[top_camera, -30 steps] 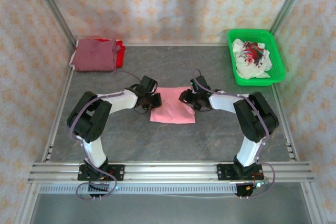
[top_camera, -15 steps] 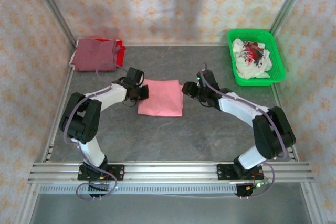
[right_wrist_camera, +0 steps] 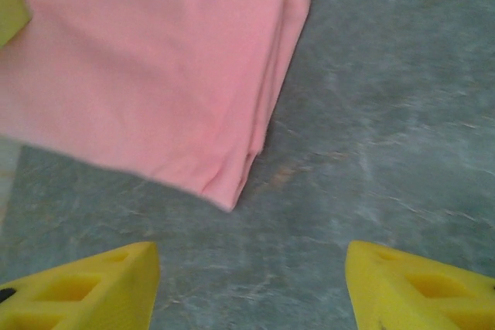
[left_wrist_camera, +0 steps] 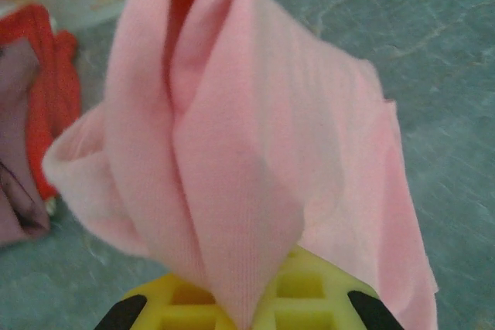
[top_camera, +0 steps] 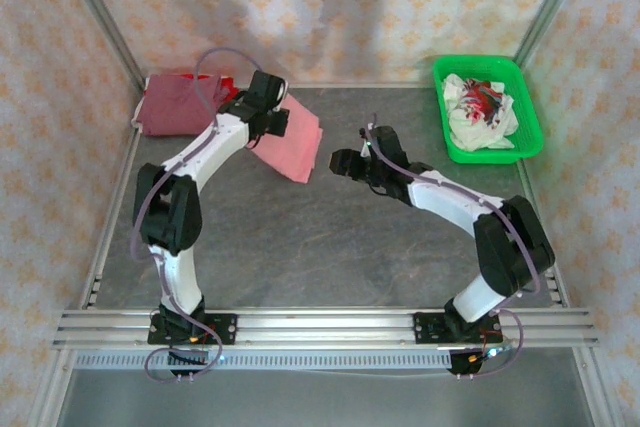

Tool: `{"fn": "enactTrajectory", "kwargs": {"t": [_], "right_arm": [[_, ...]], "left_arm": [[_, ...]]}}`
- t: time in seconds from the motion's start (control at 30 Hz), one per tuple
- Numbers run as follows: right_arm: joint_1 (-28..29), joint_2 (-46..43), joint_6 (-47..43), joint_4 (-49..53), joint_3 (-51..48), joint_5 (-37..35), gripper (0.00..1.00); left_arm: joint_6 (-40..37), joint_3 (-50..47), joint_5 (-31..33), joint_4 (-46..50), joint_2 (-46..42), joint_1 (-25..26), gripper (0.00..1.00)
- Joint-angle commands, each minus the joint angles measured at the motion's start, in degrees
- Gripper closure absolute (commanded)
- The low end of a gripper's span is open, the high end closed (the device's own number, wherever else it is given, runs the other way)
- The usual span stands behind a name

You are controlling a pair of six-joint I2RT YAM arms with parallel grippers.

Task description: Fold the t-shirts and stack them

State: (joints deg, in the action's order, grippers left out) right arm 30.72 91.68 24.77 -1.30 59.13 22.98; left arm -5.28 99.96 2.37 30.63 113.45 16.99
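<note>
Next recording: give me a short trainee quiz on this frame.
1. True or false: the right pincer is shut on the pink shirt.
2. What holds the pink shirt? A) left pincer B) green basket C) nothing, it lies flat
3. Fill in: the maroon shirt lies at the table's back-____ corner.
Key: 1 false, it is open and apart from the shirt; 2 A; 3 left.
</note>
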Motion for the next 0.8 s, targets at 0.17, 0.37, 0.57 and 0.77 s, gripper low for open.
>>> {"fn": "enactTrajectory", "kwargs": {"t": [0.17, 0.37, 0.57, 0.77], "right_arm": [[0.73, 1.79, -1.48, -0.12, 4.49, 4.28, 0.27], [1.45, 1.98, -0.49, 0.62, 3.98, 6.42, 0.24], [1.62, 2.5, 1.12, 1.19, 3.09, 7.1, 0.24], [1.99, 2.31, 2.12, 2.22, 3.08, 6.96, 0.24]], "left_arm": [[-11.1, 14.91, -1.13, 6.21, 7.24, -8.53, 1.0], [-14.67, 28.32, -3.38, 11.49, 12.88, -13.2, 1.0], [-11.69, 46.87, -6.55, 17.67, 20.67, -17.69, 1.0], [-8.65, 51.03, -11.06, 13.61, 22.49, -21.49, 1.0]]}}
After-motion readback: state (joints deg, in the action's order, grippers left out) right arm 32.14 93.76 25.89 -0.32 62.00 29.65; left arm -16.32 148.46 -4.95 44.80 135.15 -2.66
